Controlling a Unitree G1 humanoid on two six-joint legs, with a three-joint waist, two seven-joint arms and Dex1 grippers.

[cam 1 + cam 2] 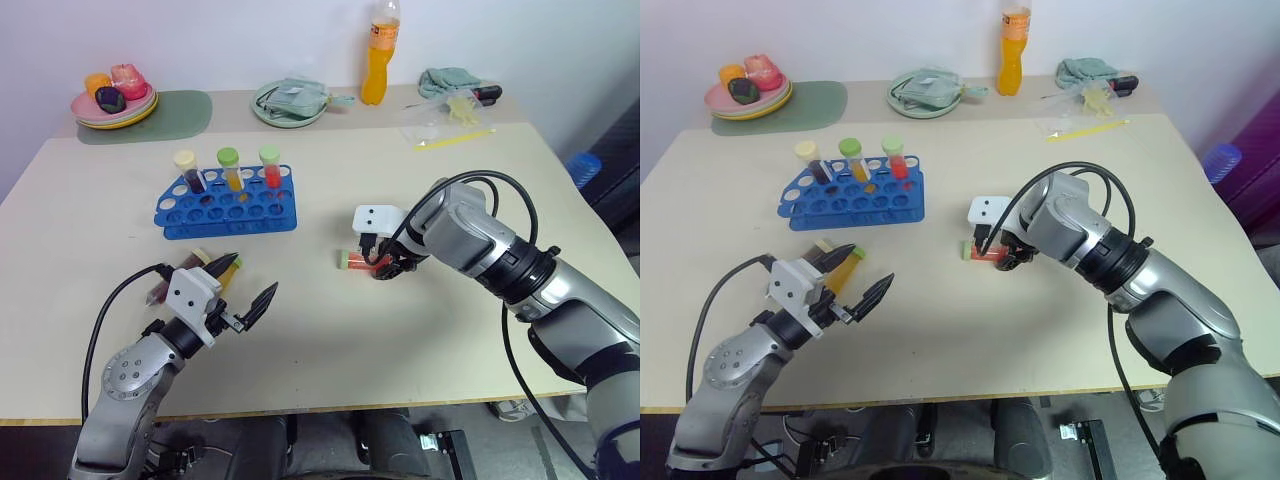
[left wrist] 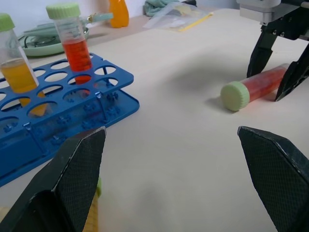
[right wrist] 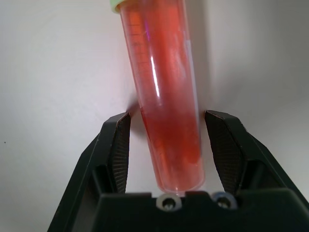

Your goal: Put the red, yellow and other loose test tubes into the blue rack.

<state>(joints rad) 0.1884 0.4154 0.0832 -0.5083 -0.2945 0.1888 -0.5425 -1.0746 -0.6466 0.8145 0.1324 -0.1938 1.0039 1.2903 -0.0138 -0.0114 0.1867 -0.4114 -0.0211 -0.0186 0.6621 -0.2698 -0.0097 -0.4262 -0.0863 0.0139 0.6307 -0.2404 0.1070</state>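
Green-capped red tube (image 3: 166, 106) lies flat between right claw's (image 1: 385, 268) half-open fingers, seemingly ungripped.

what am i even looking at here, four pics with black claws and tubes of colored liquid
It is a two-armed robot at a table. Two pictures come from cameras on its head, looking down over its arms; the other two come from a camera on each wrist, looking along that arm's two black fingers. The blue rack already holds three upright capped tubes. A red test tube with a green cap lies on its side on the table, and the right gripper stands open astride it, its fingers on either side, not yet closed. The left gripper is open and holds nothing; two more tubes lie behind it.
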